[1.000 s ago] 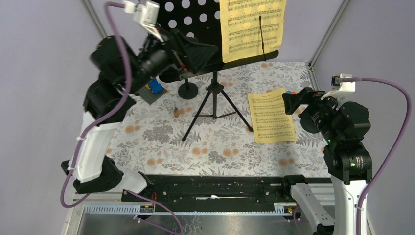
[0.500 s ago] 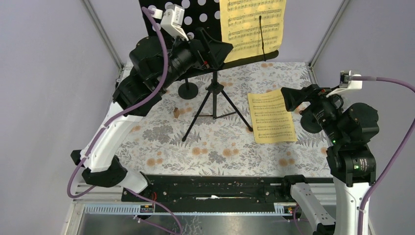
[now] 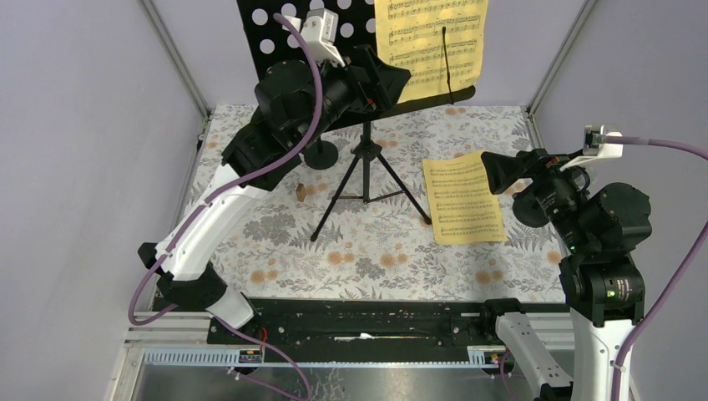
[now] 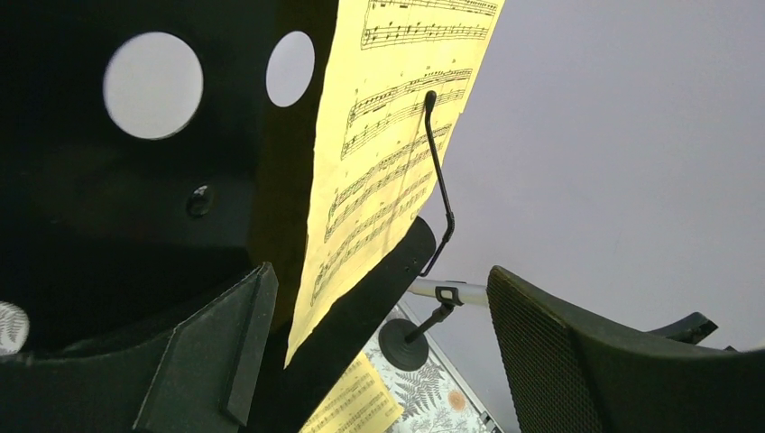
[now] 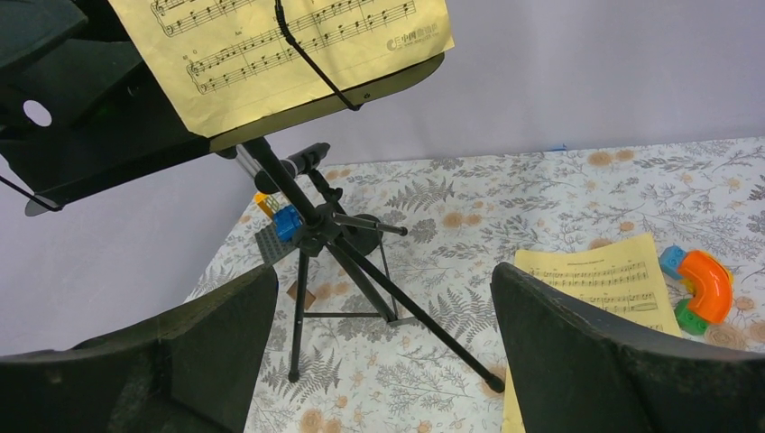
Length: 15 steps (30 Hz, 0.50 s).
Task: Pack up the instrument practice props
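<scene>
The black perforated music rack [image 3: 275, 21] stands on tripod legs [image 3: 365, 188] at the back of the table. A yellow sheet-music page [image 3: 430, 46] rests on its ledge under a wire holder [image 4: 440, 180]. My left gripper [image 3: 388, 83] is open at the page's lower left corner. In the left wrist view the page's bottom edge [image 4: 388, 162] and the ledge lie between its fingers, untouched. A second yellow page [image 3: 462, 199] lies flat on the table. My right gripper [image 3: 501, 171] hovers open over its right edge, holding nothing. A silver microphone [image 4: 447, 293] sits on a disc-based post [image 4: 403, 345].
A black microphone [image 5: 302, 161] on another disc-based post [image 3: 321, 154] stands behind the tripod. The yellow-and-blue block build [image 5: 287, 223] and a small brown block [image 3: 300, 191] lie at the left. The orange-green-blue toy [image 5: 699, 289] is next to the flat page. Grey walls enclose the table.
My left arm has swung right and down from the table's left side to the rack's ledge. The right arm has only shifted slightly. Both grippers stayed open.
</scene>
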Tool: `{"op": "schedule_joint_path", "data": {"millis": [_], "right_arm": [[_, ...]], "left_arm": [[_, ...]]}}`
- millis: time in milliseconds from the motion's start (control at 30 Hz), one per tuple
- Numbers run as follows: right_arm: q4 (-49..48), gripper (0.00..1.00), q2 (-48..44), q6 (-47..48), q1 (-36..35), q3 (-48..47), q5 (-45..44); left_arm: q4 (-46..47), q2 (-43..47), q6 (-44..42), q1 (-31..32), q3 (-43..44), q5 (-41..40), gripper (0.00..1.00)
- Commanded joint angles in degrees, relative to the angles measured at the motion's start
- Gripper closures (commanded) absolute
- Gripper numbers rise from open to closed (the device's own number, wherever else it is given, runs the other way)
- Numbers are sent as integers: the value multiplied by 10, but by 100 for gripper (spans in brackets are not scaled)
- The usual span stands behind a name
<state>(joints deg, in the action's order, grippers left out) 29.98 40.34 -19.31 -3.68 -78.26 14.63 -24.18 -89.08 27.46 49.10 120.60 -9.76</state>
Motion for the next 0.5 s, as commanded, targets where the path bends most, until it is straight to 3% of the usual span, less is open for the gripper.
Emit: {"op": "schedule_joint_path", "data": {"millis": [0, 233, 400, 467], "right_arm": [[-7, 5, 2, 10, 3, -20, 15], [-32, 5, 13, 15, 3, -15, 70], [-87, 13, 51, 1, 3, -27, 101], [-98, 15, 77, -5, 3, -44, 91]], "left_arm": [[48, -14, -6, 2, 5, -7, 9], [81, -15, -23, 3, -21, -6, 29], [123, -5, -52, 3, -57, -34, 47], [148, -2, -66, 2, -72, -33, 49]]}}
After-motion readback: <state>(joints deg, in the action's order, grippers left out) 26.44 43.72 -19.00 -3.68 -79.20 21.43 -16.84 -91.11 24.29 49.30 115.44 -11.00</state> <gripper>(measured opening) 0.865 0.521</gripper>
